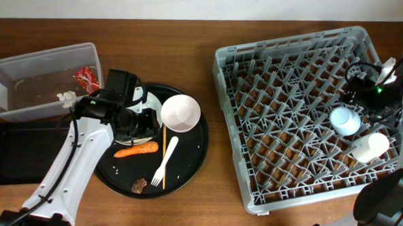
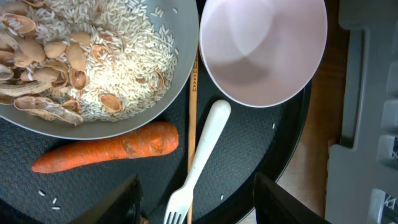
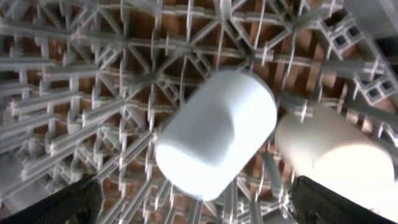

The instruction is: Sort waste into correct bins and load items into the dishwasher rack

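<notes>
L claw [image 2: 196,208] half open, empty, hung over round black tray [image 2: 249,168]. Fork [image 2: 200,158] tines right btwn its fingers. Carrot [image 2: 106,149] just ahead-left, plate [image 2: 176,87] w/ rice [image 2: 124,56] & shells beyond that, bowl [image 2: 264,50] ahead-right. R claw [image 3: 199,208] wide, gripping nothing, over rack [image 3: 81,93]. Light-blue cup [image 3: 217,134] just ahead, centred; cream cup [image 3: 336,152] ahead-right, close beside it. Wrapper [image 1: 86,76] in clear tub [image 1: 26,68], off to L claw's far side.
</notes>
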`<state>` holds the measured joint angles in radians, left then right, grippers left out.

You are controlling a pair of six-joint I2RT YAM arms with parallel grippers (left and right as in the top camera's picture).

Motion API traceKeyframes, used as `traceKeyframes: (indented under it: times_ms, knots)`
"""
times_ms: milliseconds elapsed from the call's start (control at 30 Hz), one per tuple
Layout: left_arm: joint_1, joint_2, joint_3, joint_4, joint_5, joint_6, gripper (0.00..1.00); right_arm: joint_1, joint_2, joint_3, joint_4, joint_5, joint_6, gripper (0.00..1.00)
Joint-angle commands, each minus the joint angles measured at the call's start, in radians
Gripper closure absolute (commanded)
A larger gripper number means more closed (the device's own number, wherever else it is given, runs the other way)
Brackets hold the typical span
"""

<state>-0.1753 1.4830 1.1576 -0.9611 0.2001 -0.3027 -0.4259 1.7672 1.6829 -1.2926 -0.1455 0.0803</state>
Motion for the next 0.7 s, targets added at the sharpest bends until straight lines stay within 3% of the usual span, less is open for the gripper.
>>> traceKeyframes:
  times_ms: [0,200,267,367,533,667]
  knots:
    - [0.001,-0.012,0.005,-0.001,-0.014,0.021,0.43,-0.001,-0.025,0.042,-0.091,-0.016,0.002,0.01]
    - [0.001,-0.012,0.005,-0.001,-0.014,0.021,0.43,0.036,-0.027,0.014,-0.251,-0.082,-0.149,0.00]
    - [0.001,-0.012,0.005,-0.002,-0.014,0.021,0.43,0.071,-0.027,-0.009,-0.297,-0.132,-0.211,0.05]
    - [0.001,-0.012,0.005,-0.002,-0.014,0.021,0.43,0.136,-0.027,-0.046,-0.340,-0.132,-0.233,0.21]
    - [0.001,-0.012,0.005,-0.002,-0.014,0.021,0.43,0.244,-0.027,-0.145,-0.306,-0.102,-0.229,0.70]
    - [0.001,-0.012,0.005,-0.002,-0.014,0.021,0.43,0.305,-0.027,-0.265,-0.187,0.030,-0.106,0.79]
